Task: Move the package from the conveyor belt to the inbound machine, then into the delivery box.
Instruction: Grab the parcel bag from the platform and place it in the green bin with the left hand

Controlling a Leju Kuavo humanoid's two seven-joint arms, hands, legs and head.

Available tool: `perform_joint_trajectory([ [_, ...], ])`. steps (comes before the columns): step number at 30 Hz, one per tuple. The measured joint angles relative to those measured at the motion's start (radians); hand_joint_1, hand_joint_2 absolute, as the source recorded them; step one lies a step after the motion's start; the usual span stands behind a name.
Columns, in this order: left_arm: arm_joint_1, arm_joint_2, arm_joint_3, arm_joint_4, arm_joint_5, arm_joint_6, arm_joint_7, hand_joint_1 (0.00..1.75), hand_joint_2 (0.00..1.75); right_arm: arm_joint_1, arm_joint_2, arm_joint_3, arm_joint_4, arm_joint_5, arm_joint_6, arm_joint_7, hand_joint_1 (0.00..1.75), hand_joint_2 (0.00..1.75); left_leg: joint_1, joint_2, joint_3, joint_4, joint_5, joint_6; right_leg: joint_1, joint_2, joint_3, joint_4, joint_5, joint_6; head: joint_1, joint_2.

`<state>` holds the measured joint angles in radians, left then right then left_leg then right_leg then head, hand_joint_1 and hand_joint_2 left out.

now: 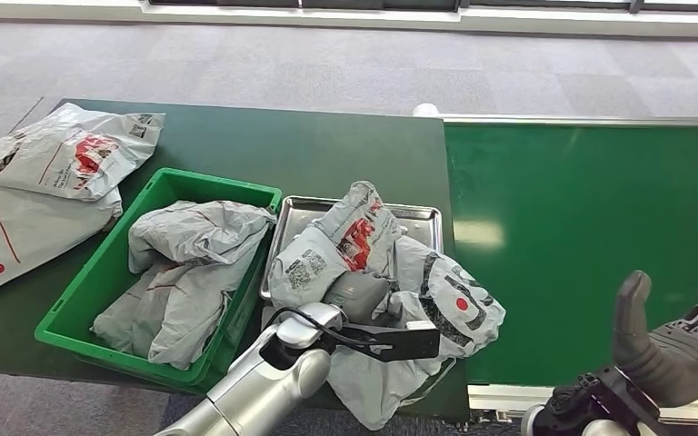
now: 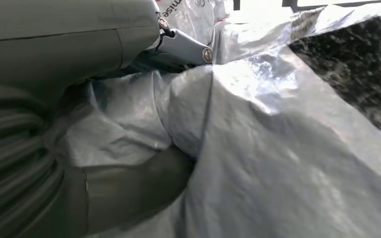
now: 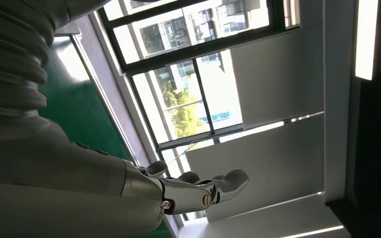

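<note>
A crumpled grey package [image 1: 441, 309] with a red dot lies over the near right corner of the metal tray [image 1: 418, 216], hanging past the table's front edge. My left hand [image 1: 359, 295] is buried in its folds. In the left wrist view the thumb and fingers of my left hand [image 2: 129, 188] grip the grey plastic of the package [image 2: 278, 148]. A second grey package [image 1: 345, 241] with red print stands on the tray beside it. My right hand [image 1: 673, 350] hovers open, fingers up, over the near edge of the green conveyor belt [image 1: 582, 236]; the right hand [image 3: 193, 193] holds nothing.
A green crate [image 1: 82, 304] left of the tray holds grey packages [image 1: 186, 272]. More flat packages [image 1: 64, 150] lie on the dark green table at far left. Grey carpet lies beyond the table.
</note>
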<state>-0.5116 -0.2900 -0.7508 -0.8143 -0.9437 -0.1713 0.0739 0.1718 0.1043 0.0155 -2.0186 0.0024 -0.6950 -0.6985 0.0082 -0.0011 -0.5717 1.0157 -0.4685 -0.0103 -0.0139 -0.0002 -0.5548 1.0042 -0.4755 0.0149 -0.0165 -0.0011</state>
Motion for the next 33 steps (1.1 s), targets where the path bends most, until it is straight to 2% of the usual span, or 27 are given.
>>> perform_joint_trajectory([
  [3,0.000,-0.003,0.010,0.008,0.024,0.045,0.014,1.75,1.75,0.000,0.003,0.010,0.004,-0.001,0.000,0.000,0.00,1.75,0.000,0.001,-0.004,0.000,0.000,0.000,0.000,0.001,0.001,0.000,0.000,0.000,0.000,0.000],
  [6,0.016,0.005,0.058,-0.037,0.088,0.070,0.001,1.75,1.75,0.002,0.003,0.013,0.006,-0.005,0.000,0.000,0.00,1.75,0.000,0.001,-0.004,0.000,0.000,0.000,0.000,0.001,0.000,0.000,0.001,0.000,0.000,0.000],
  [14,0.092,0.080,0.241,-0.379,0.306,-0.016,-0.028,1.75,1.75,0.014,0.007,0.013,0.010,-0.002,0.000,0.000,0.00,1.75,0.000,0.000,-0.006,-0.001,0.007,-0.005,0.003,0.002,-0.009,0.002,0.005,-0.003,0.000,0.000],
  [19,0.119,0.121,0.309,-0.554,0.357,-0.012,-0.048,1.75,1.75,0.029,0.014,0.011,0.009,-0.002,-0.002,0.000,0.00,1.75,0.001,0.000,-0.008,-0.001,0.006,-0.005,0.003,0.002,-0.011,0.002,0.004,-0.003,0.000,0.000],
  [25,0.144,0.157,0.363,-0.726,0.389,0.090,-0.085,1.75,1.75,0.048,0.015,-0.006,-0.006,-0.004,-0.002,0.000,0.00,1.75,0.001,0.000,-0.009,-0.001,0.007,-0.005,0.003,0.002,-0.013,0.002,0.004,-0.003,0.000,0.000],
  [29,0.147,0.177,0.391,-0.801,0.393,0.106,-0.088,1.75,1.75,0.056,0.015,-0.013,-0.016,-0.006,-0.002,0.000,0.00,1.75,0.001,0.000,-0.009,-0.001,0.007,-0.005,0.003,0.002,-0.012,0.002,0.004,-0.003,0.000,0.000],
  [31,0.152,0.185,0.404,-0.832,0.360,0.169,-0.102,1.75,1.75,0.058,0.015,-0.015,-0.020,-0.005,-0.002,0.000,0.00,1.75,0.001,0.001,-0.009,-0.001,0.007,-0.005,0.003,0.002,-0.013,0.002,0.005,-0.003,0.000,0.000],
  [33,0.157,0.197,0.428,-0.872,0.292,0.275,-0.110,1.75,1.75,0.064,0.015,-0.017,-0.025,-0.006,-0.002,0.000,0.00,1.75,0.001,0.001,-0.009,-0.001,0.007,-0.005,0.003,0.003,-0.013,0.002,0.005,-0.004,0.000,0.000],
])
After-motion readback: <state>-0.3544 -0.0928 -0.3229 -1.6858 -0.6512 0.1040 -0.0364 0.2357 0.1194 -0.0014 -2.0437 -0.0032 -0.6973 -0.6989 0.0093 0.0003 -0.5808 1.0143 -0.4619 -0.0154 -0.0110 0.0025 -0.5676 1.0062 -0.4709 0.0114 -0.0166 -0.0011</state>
